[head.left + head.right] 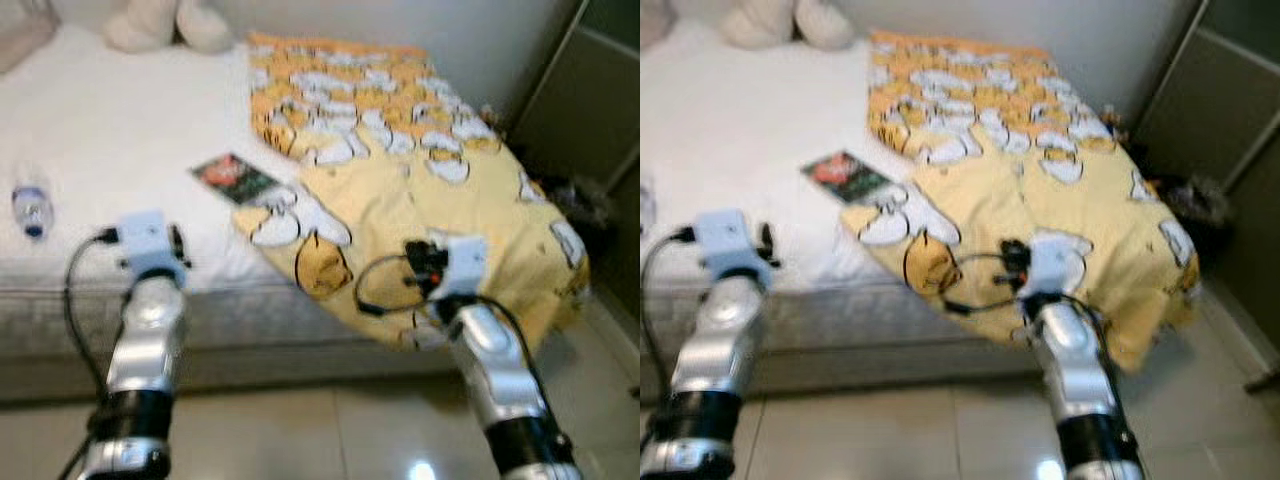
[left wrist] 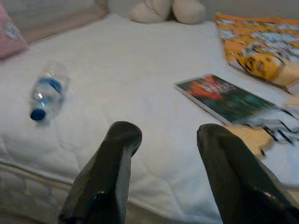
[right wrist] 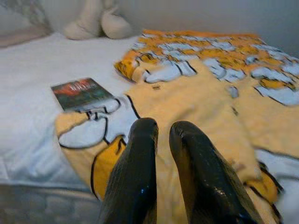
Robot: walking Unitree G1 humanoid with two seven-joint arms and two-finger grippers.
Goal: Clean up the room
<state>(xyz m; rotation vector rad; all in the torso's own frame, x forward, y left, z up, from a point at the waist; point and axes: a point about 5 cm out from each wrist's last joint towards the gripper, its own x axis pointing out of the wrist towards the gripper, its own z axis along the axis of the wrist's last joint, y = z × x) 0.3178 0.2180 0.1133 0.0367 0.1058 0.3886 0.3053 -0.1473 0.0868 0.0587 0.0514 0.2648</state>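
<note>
Your left gripper (image 2: 163, 154) hangs open at the bed's (image 1: 120, 150) near edge; its wrist view shows a pink pillow (image 2: 8, 37) at the side. Your right gripper (image 3: 161, 140), fingers nearly together and empty, hovers over the yellow blanket (image 1: 400, 200). Farther on lie a bottle (image 2: 46, 93), a book (image 1: 235, 178) and a plush toy (image 1: 160, 22).

No legible text on anything.

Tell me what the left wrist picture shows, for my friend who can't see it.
The robot's left hand hovers open above a white bed. On the bed lie a plastic water bottle, a dark book and a yellow cartoon blanket, with a cream stuffed toy behind.
</note>
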